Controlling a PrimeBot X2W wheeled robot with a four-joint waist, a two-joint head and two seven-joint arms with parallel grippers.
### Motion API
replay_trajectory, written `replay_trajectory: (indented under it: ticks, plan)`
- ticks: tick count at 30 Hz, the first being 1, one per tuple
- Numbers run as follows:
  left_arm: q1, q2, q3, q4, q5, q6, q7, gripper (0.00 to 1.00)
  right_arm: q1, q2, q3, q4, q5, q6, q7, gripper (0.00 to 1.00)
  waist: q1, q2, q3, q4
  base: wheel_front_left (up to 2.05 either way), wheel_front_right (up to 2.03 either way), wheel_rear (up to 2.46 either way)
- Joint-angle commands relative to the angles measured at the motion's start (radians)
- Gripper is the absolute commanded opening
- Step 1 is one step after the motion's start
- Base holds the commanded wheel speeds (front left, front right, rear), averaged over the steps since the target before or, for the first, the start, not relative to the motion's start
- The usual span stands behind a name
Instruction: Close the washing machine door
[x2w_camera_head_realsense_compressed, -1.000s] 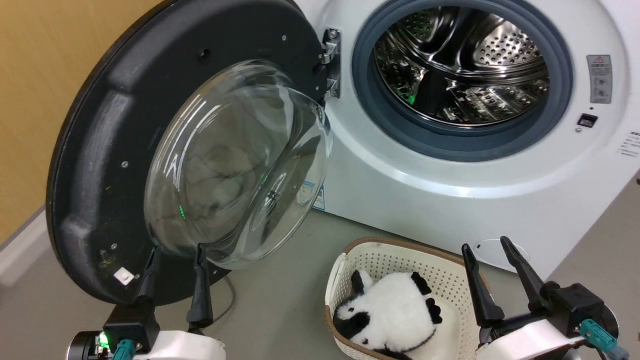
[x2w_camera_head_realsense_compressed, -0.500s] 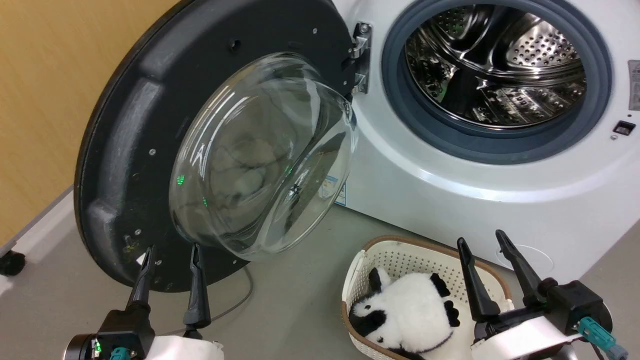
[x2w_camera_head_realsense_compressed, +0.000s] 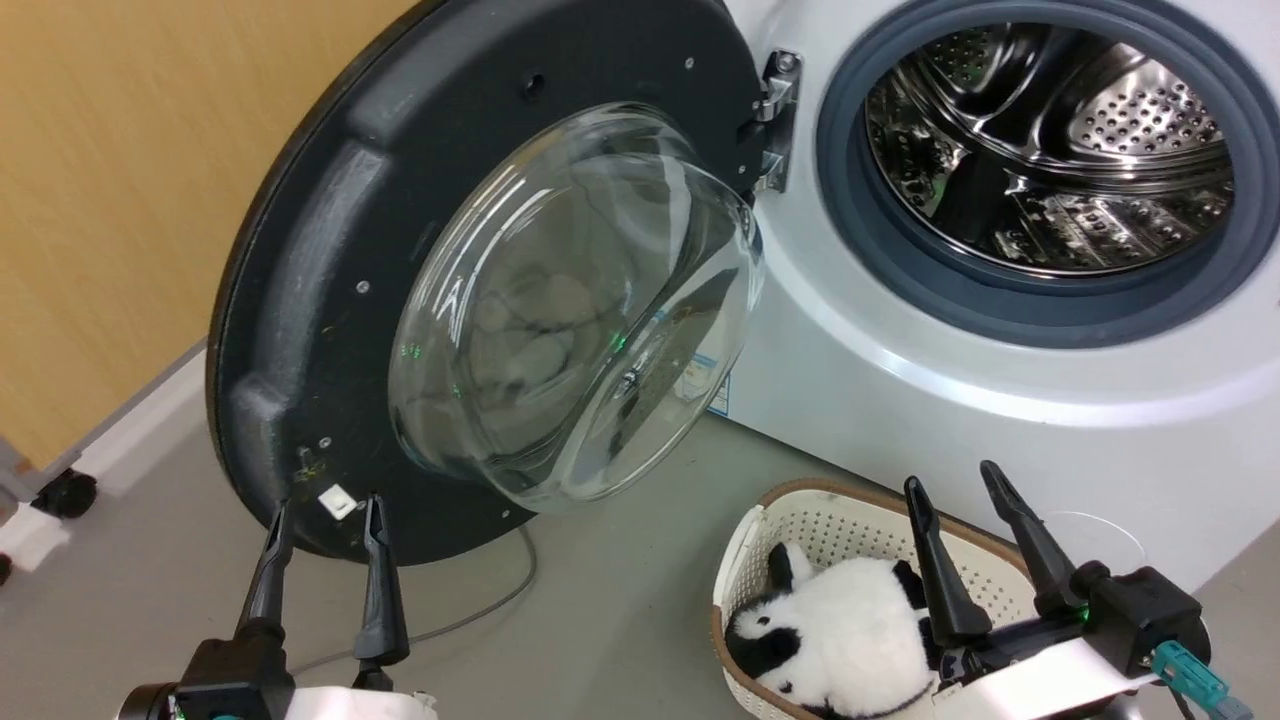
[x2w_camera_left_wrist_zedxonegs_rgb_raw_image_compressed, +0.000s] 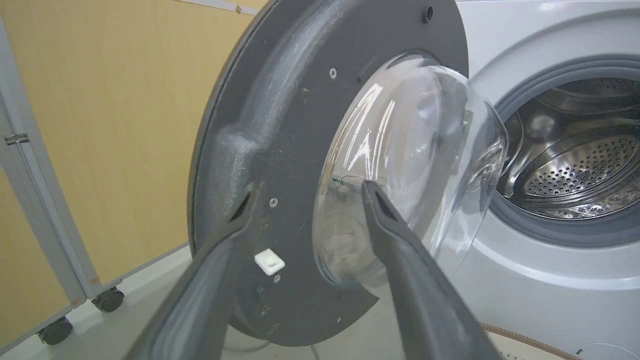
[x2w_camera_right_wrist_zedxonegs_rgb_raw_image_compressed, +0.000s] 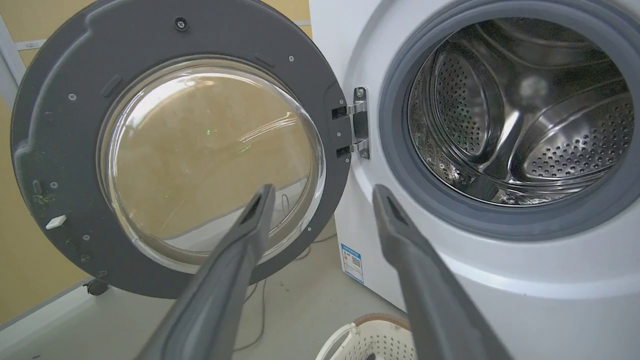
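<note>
Camera swung left; left pincer (x2w_camera_head_realsense_compressed: 328, 503), right pincer (x2w_camera_head_realsense_compressed: 950, 473) spread, empty; grey floor (x2w_camera_head_realsense_compressed: 620, 620), yellow wall (x2w_camera_head_realsense_compressed: 120, 200).

yellow wood-tone wall (x2w_camera_head_realsense_compressed: 110, 200); grey floor (x2w_camera_head_realsense_compressed: 600, 620); castors (x2w_camera_left_wrist_zedxonegs_rgb_raw_image_compressed: 107, 299) on a grey frame

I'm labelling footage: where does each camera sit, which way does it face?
Head view: on the head, looking down at the washing machine door and washing machine; left claw lower left, right claw lower right.
Left wrist view: left arm, facing the door's inner face between its fingers.
Right wrist view: right arm, facing hinge and drum between its fingers.
Wrist views share door and drum.
</note>
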Motion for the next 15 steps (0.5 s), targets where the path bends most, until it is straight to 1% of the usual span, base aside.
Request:
replay_trajectory:
  ticks: [1,10,15]
  plan:
    - [0.013,0.001,0.005,-0.007,-0.003,0.000,-0.010,1.00,-0.018,-0.005,0.005,0.004,0.010,0.001,-0.009,1.00,-0.0001,0.0000,0.000,0.008,0.00,0.00,0.00]
    - [0.023,0.001,0.018,-0.020,-0.009,-0.002,-0.027,1.00,-0.021,-0.008,0.015,0.009,0.024,0.001,-0.025,1.00,-0.0001,0.0000,0.003,0.043,0.00,0.00,0.00]
    - [0.029,0.001,0.018,-0.028,-0.012,0.004,-0.037,1.00,-0.023,-0.009,0.018,0.012,0.031,0.001,-0.035,1.00,-0.0001,0.0000,0.006,0.064,0.00,0.00,0.00]
